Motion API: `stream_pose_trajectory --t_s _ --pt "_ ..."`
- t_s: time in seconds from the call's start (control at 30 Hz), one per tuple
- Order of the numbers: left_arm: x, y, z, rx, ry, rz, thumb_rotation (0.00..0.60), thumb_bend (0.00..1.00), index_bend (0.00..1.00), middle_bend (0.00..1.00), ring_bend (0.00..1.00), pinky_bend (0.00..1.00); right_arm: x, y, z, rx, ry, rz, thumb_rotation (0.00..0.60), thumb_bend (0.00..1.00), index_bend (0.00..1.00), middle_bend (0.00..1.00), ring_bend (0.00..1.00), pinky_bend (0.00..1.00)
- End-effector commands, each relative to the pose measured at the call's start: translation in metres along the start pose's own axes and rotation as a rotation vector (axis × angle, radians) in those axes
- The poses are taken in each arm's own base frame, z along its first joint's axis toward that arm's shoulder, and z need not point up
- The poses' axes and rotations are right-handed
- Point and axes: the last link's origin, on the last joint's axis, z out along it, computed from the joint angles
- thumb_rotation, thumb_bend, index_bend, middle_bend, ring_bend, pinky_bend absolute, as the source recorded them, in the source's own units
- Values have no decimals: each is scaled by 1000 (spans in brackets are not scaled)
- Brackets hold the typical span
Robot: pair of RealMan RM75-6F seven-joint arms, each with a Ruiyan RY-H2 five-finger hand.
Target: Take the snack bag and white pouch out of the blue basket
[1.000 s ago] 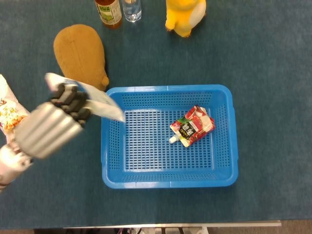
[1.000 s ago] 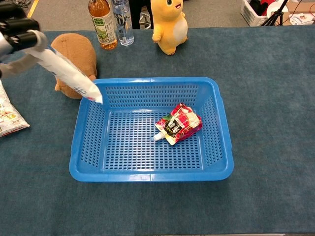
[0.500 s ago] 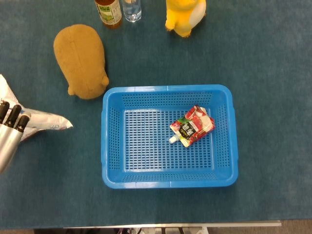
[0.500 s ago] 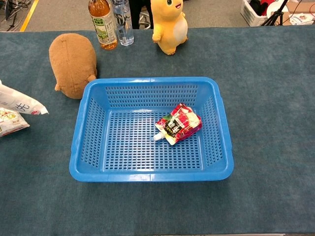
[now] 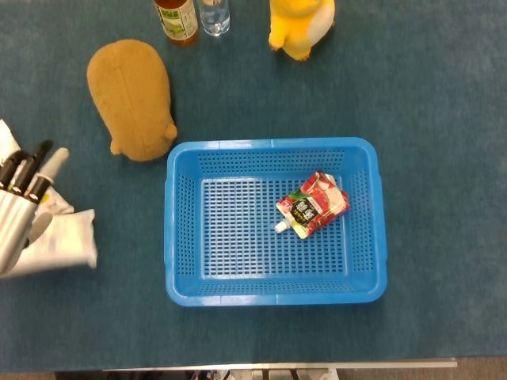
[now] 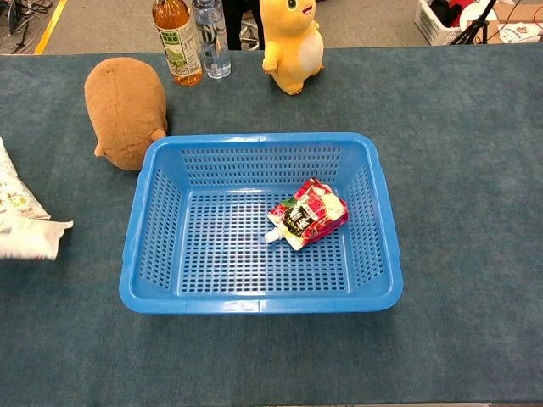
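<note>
The white pouch (image 5: 65, 242) (image 6: 34, 240) is falling toward the blue cloth left of the blue basket (image 5: 273, 143) (image 6: 254, 137), slightly blurred. My left hand (image 5: 24, 204) is at the left edge in the head view, right over the pouch's left end, with its fingers stretched out and apart. The chest view does not show the hand. The snack bag (image 6: 10, 199) (image 5: 6, 136) lies at the left edge, just behind the pouch and outside the basket. My right hand appears in neither view.
A red spouted pouch (image 5: 313, 203) (image 6: 307, 213) lies in the basket's right half. Behind the basket are a brown plush (image 5: 132, 96) (image 6: 125, 106), a tea bottle (image 5: 176, 17) (image 6: 176, 38), a clear bottle (image 5: 214, 14) and a yellow toy (image 5: 301, 24) (image 6: 290, 42).
My left hand carried the white pouch from above the basket's left rim out to the left and down. Its fingers have straightened off the pouch, which is now falling toward the cloth.
</note>
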Motion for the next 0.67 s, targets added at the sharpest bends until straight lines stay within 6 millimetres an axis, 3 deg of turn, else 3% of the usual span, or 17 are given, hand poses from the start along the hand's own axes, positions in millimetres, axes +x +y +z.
stream_pose_trajectory --t_s 0.03,0.3,0.67 --pt "4 -7 9 139 66 -146 600 14 372 380 334 522 4 -2 0 5 3 -12 600 82 252 320 276 459" --pt "-8 -22 18 323 0 -372 600 14 442 451 345 522 23 -14 -13 -18 -25 -96 600 82 252 320 276 459" --pt "-36 -44 16 440 -228 -463 600 23 442 451 345 522 47 -18 -61 -188 -6 -144 600 82 252 320 277 459"
